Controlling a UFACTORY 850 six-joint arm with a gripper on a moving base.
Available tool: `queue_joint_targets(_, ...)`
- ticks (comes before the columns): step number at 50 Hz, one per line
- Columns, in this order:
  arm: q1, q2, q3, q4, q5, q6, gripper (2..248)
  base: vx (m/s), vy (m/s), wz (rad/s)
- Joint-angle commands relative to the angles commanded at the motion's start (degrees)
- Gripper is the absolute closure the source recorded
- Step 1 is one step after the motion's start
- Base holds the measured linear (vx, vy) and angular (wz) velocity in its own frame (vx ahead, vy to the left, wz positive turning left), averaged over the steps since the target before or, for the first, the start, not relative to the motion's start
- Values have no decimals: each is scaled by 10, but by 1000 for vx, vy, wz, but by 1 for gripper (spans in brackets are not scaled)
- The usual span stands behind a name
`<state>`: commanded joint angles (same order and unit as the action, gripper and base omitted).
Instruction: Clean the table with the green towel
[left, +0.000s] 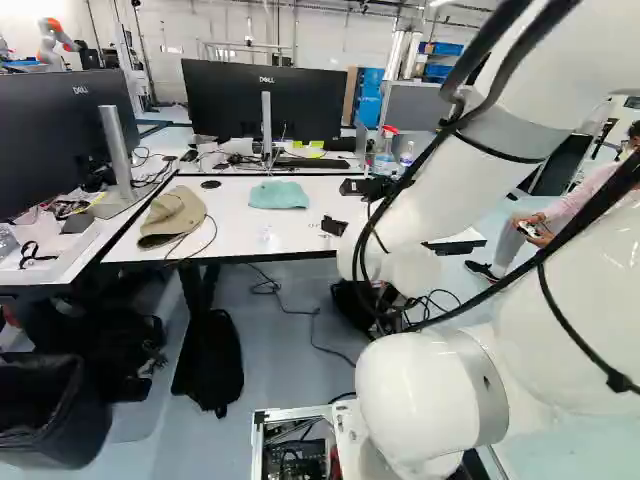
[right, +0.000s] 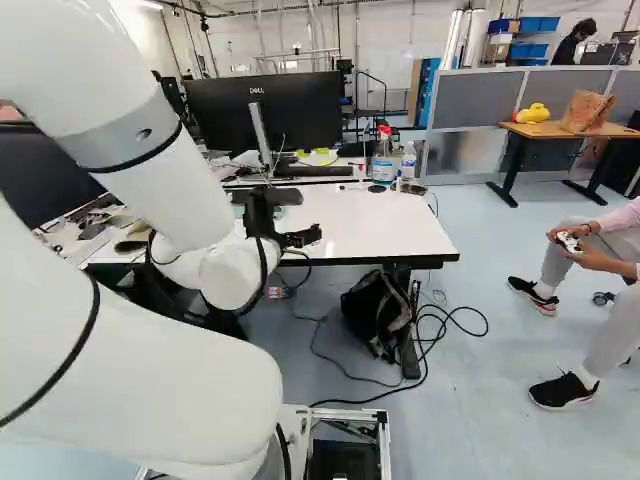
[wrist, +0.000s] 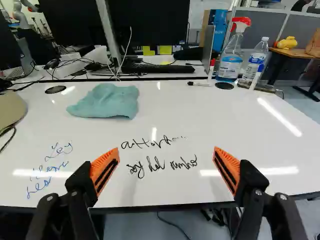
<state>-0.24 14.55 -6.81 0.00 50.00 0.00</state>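
My gripper hangs over the near side of the white table in the right base view. In the wrist view the gripper is open, its orange pads wide apart with nothing between them. Ahead of it and toward the left finger's side, the green towel lies crumpled on the tabletop. The towel also shows on the table in the left base view. Black handwriting marks the surface just ahead of the fingers, and blue handwriting lies beyond the left finger.
A spray bottle, a clear bottle and a marker stand or lie along the far edge. A beige cap lies left of the towel. Monitors rise behind. Another robot stands far back.
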Motion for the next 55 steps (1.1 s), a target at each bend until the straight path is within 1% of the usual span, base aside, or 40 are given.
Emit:
queue_joint_targets(10, -4, -17, -29, 0, 0, 0, 3, 0, 0, 0)
queue_joint_targets(24, -3, -41, -71, 0, 0, 0, 3, 0, 0, 0)
queue_joint_targets(41, 7, -72, -123, 0, 0, 0, 3, 0, 0, 0)
queue_joint_targets(55, 16, -117, -166, 0, 0, 0, 3, 0, 0, 0)
